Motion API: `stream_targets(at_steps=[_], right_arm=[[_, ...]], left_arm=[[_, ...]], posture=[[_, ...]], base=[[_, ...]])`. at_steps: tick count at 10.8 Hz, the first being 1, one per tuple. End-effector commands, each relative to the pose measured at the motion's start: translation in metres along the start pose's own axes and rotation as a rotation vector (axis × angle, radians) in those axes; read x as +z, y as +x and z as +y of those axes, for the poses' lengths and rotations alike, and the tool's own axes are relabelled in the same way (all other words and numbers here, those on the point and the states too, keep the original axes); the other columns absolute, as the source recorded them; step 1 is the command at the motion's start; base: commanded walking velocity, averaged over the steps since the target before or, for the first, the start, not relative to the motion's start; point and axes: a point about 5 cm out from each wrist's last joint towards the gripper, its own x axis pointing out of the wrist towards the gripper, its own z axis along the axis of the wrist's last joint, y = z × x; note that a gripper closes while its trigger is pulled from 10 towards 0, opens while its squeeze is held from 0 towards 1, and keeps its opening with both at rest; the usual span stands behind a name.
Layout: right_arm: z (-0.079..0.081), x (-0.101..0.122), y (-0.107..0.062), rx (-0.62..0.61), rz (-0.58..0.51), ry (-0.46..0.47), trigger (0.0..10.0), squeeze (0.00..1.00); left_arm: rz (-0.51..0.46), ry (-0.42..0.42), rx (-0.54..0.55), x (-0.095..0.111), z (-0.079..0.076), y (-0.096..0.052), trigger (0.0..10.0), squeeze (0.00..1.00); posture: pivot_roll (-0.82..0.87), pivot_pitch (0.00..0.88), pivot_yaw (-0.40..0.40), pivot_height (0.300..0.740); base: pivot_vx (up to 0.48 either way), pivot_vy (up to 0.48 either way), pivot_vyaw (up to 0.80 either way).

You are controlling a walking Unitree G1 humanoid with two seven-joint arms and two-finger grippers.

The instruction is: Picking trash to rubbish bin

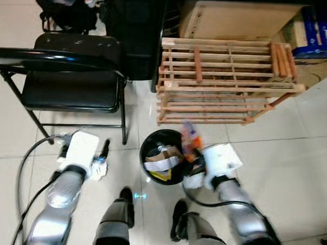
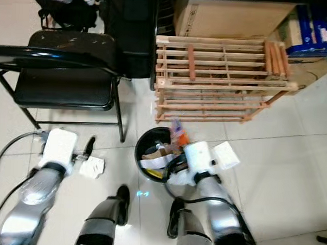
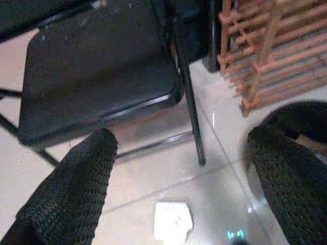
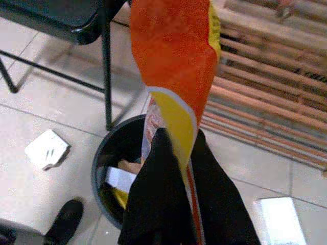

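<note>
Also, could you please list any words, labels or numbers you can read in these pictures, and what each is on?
None can be read.
Blue box: white print, too blurred.
Orange wrapper in the right gripper: no legible lettering.
White paper on the floor: faint marks, unreadable.

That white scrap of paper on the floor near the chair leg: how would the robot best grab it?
Probably from straight above. The white paper scrap lies flat on the tile by the left gripper, whose jaws stand open. Pinch across its crumpled, slightly raised edge rather than the flat middle. Approach from the robot's side, since the chair leg stands behind it.
</note>
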Motion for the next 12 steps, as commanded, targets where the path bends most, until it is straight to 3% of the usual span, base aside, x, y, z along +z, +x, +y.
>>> stream_targets(at_steps=[1,4,6,9,12], right_arm=[[0.004,-0.013,-0.004,0.014,0.035,0.003,10.0,0.00],[0.036,-0.020,0.016,0.060,0.069,0.055,10.0,0.00],[0.048,-0.015,0.024,0.075,0.057,0.088,10.0,0.00],[0.056,-0.008,0.033,0.099,0.055,0.101,10.0,0.00],[0.052,0.003,0.042,0.087,0.039,0.108,10.0,0.00]], left_arm=[[0.031,0.001,-0.019,-0.002,-0.001,-0.007,10.0,0.00],[0.075,0.028,-0.020,0.007,0.011,-0.023,10.0,0.00],[0.090,0.028,-0.043,0.014,0.017,-0.032,10.0,0.00],[0.131,0.048,-0.053,0.011,0.024,-0.046,10.0,0.00],[0.164,0.066,-0.051,0.012,0.033,-0.059,10.0,0.00]], posture=[[0.46,0.451,-0.082,0.740],[0.53,0.485,-0.043,0.740],[0.57,0.502,-0.030,0.740],[0.62,0.527,-0.018,0.740],[0.66,0.563,-0.001,0.740]], base=[[0.000,0.000,0.00],[0.000,0.000,0.00],[0.000,0.000,0.00],[0.000,0.000,0.00],[0.000,0.000,0.00]])
